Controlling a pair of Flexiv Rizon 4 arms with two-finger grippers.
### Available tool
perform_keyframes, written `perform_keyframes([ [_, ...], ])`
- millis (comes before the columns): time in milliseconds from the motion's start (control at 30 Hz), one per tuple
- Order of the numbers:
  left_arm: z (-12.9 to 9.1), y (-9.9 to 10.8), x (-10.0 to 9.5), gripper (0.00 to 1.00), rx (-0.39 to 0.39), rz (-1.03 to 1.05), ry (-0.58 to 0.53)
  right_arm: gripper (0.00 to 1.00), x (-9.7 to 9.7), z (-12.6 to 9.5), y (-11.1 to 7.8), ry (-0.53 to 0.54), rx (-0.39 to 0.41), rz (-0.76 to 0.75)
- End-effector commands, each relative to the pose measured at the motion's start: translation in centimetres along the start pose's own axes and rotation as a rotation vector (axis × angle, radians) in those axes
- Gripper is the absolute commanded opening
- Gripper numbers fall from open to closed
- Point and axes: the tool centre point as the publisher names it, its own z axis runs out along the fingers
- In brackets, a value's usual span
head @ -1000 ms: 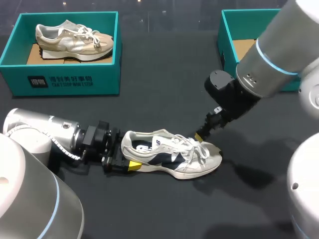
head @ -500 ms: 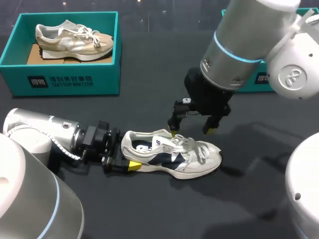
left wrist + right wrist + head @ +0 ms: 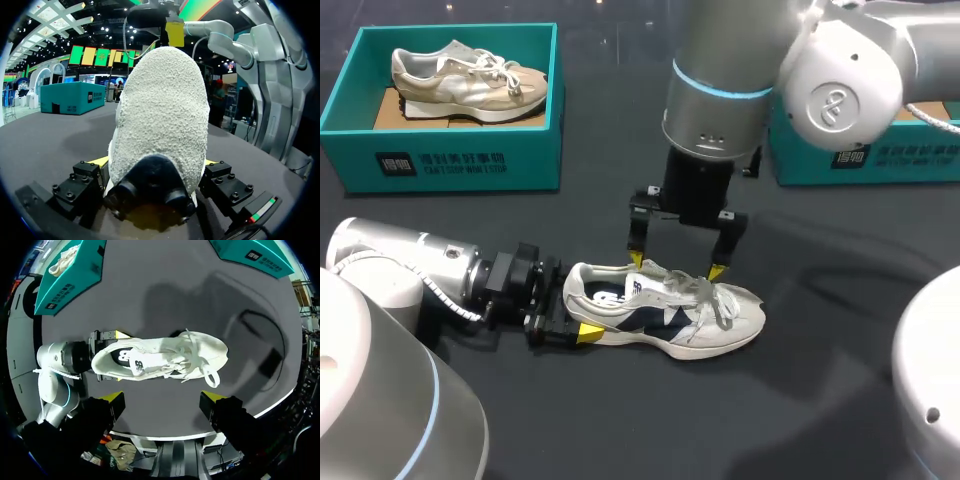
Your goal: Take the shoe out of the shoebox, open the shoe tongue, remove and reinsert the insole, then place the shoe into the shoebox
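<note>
On the dark table (image 3: 620, 420), lower centre, the left gripper (image 3: 570, 315) clamps the white-and-navy laced sneaker (image 3: 665, 312) by its heel. The right gripper (image 3: 676, 266) hovers above, fingers apart, apparently poised to descend and lift the tongue (image 3: 668, 284).

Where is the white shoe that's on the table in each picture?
Head view: the white shoe lies on its sole on the table, low in the middle, just under the open right gripper.
Left wrist view: its heel, close up, sits inside the left gripper.
Right wrist view: the whole shoe, from above, ahead of the right gripper.
Shared landmark: the left gripper at the heel shows in all three.
</note>
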Motion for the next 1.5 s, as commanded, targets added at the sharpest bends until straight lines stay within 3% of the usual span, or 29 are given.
perform_keyframes([
  [33, 0.2, 0.2, -0.2, 0.00, -0.002, -0.001, -0.001, 1.00, 1.3, 1.3, -0.4, -0.159, -0.117, -0.029],
  [267, 0.2, 0.2, -0.2, 0.00, -0.002, -0.001, -0.001, 1.00, 1.5, 2.0, -0.6, -0.194, -0.246, -0.051],
  [700, 0.2, 0.2, -0.2, 0.00, -0.002, -0.001, -0.001, 1.00, 1.5, 2.2, -0.3, -0.210, -0.234, -0.054],
  [967, 0.2, 0.2, -0.2, 0.00, -0.002, -0.001, -0.001, 1.00, 3.3, 5.9, 1.3, -0.302, -0.292, 0.024],
  [1500, 0.2, 0.2, -0.2, 0.00, -0.002, -0.001, -0.001, 1.00, 5.2, 7.1, 1.5, -0.422, -0.278, 0.137],
])
